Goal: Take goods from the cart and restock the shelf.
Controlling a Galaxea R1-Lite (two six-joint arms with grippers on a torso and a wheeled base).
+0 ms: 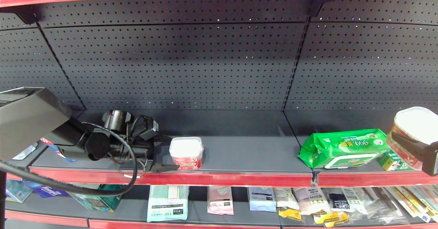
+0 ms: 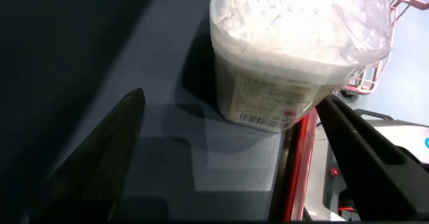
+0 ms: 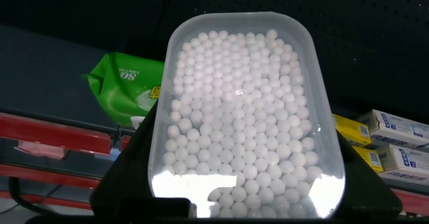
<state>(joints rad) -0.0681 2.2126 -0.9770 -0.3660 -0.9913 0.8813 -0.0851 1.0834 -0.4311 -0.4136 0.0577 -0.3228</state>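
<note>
A small tub [image 1: 186, 152] with a white lid and a red label stands near the front edge of the grey shelf [image 1: 246, 153]. My left gripper [image 1: 167, 153] is open just to its left, fingers level with the shelf. In the left wrist view the tub [image 2: 295, 49] stands just beyond the spread fingers [image 2: 100, 163], which do not touch it. My right gripper [image 1: 403, 133] is at the far right, shut on a second tub [image 1: 415, 124]. The right wrist view shows that tub [image 3: 248, 117], full of white beads, between the fingers [image 3: 127, 177].
A green wipes pack [image 1: 342, 148] lies on the right bay of the shelf, with small boxes [image 1: 390, 160] beside it. The shelf below [image 1: 239, 215] holds several packets. A pink wire cart [image 2: 402, 9] shows behind the shelf's red edge [image 2: 301, 150].
</note>
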